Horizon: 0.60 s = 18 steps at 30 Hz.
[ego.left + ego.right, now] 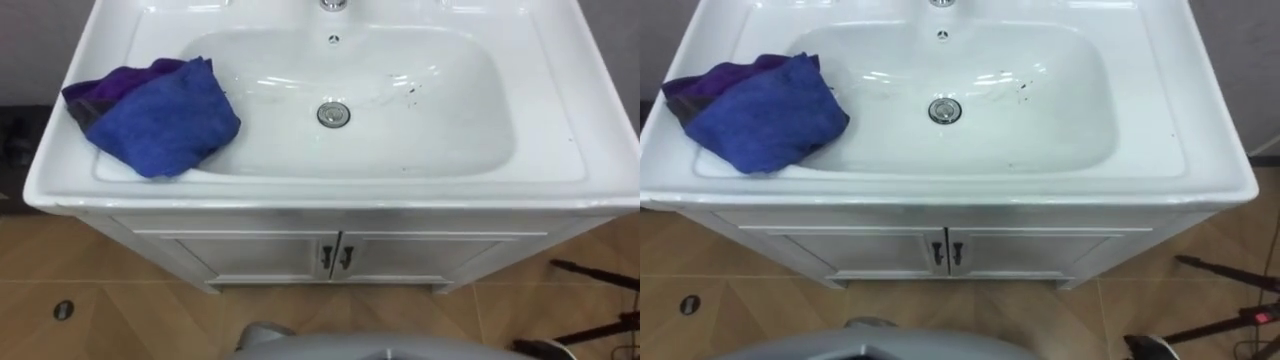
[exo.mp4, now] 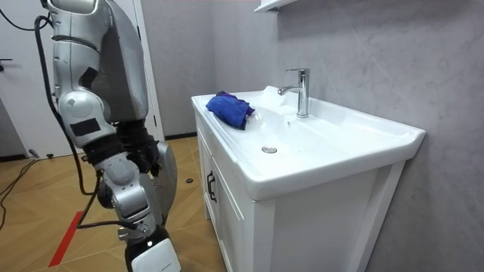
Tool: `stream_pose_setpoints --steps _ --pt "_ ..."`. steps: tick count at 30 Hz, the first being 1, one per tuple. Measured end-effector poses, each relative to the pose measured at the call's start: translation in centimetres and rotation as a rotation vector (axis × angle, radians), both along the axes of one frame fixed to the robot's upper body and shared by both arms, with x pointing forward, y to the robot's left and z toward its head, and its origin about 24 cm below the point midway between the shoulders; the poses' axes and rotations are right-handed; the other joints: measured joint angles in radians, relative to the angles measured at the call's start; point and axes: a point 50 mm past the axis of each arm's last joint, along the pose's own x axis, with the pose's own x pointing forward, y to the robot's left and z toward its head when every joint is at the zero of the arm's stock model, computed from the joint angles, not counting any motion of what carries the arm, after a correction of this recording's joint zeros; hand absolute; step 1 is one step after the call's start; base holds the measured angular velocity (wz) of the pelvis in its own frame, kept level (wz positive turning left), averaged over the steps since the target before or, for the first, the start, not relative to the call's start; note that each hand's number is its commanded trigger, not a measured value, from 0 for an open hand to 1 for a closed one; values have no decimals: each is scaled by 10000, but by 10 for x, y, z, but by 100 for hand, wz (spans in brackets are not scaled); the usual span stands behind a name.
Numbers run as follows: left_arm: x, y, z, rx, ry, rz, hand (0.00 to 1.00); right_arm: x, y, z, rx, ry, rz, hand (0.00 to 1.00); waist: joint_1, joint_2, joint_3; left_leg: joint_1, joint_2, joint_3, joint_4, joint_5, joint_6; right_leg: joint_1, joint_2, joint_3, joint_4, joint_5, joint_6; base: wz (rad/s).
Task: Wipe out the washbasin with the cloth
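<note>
standing before the white basin (image 1: 555,110), right hand (image 2: 141,155) hanging by the hip, open or closed impossible to tell. on the basin's left rim, a bunched blue cloth (image 1: 155,120) spilling partly down inside, well apart from the drain (image 1: 333,114).

We see bright, even light falling from above. The white basin (image 1: 440,130) carries soft streaks of glare on its far slope, beyond the drain (image 1: 333,114). The blue cloth (image 1: 160,120) at the basin's left edge throws only a faint shadow. Below the front rim, the cabinet (image 1: 250,255) lies in mild shade.
</note>
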Motion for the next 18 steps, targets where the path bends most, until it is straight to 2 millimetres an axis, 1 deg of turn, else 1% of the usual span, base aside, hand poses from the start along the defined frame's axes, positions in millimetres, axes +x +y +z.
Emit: stream_pose_setpoints --steps 1,2,4,5,8,10,13,14,16,17,18 --pt "-6 -7 -5 -516 172 -3 0 -1 1 -1 13 73 -30 0 -29 -19 11 11 1 -6 1 0 0 38 -6 -27 -5 0 0 5" --pt "-9 -9 -7 -738 238 -17 0 -1 1 -1 24 80 -25 0 -36 -32 16 25 3 -10 1 0 0 66 -8 -42 -6 0 0 6" --pt "-15 -15 -12 -1473 337 -379 0 0 4 -2 76 188 88 0 -220 -118 73 43 1 -33 7 1 0 121 -12 -66 -14 0 2 7" --pt "-18 -17 -13 -1667 416 -535 0 4 4 -2 117 142 149 0 -242 -130 89 40 1 -32 9 1 0 121 -12 -40 -16 0 2 5" --pt "-17 -25 -20 -2745 419 -1600 0 10 6 -3 344 112 315 0 -578 -178 119 -43 3 -117 -14 -1 1 107 -16 -4 -15 -2 4 9" --pt "-11 -30 -25 -3322 421 -2253 0 11 6 -3 357 111 331 0 -760 -181 118 -122 17 -121 -1 0 0 35 16 49 -28 2 -3 2" --pt "-1 -37 -30 -4367 172 -3408 0 18 6 -3 351 0 341 0 -1242 -187 113 -219 36 -96 17 10 -17 -61 36 65 -8 -8 -23 0" --pt "2 -39 -31 -4545 121 -3598 0 18 6 -3 347 -14 325 0 -1311 -195 107 -263 37 -97 29 10 -17 -92 36 67 -9 -8 -23 -4" --pt "15 -42 -34 -5184 -171 -4270 0 19 6 -3 368 -25 217 0 -1445 -231 105 -382 48 -51 189 17 -23 -235 58 129 -10 -9 -24 -8" --pt "17 -43 -35 -5322 -176 -4474 0 18 6 -3 398 -7 176 0 -1467 -239 100 -383 55 -20 193 18 -26 -255 76 173 -17 -9 -25 -12" --pt "21 -44 -36 -5593 -226 -4804 0 18 7 -3 447 18 132 0 -1588 -250 99 -382 82 44 227 21 -31 -275 115 255 -33 -11 -28 -11"
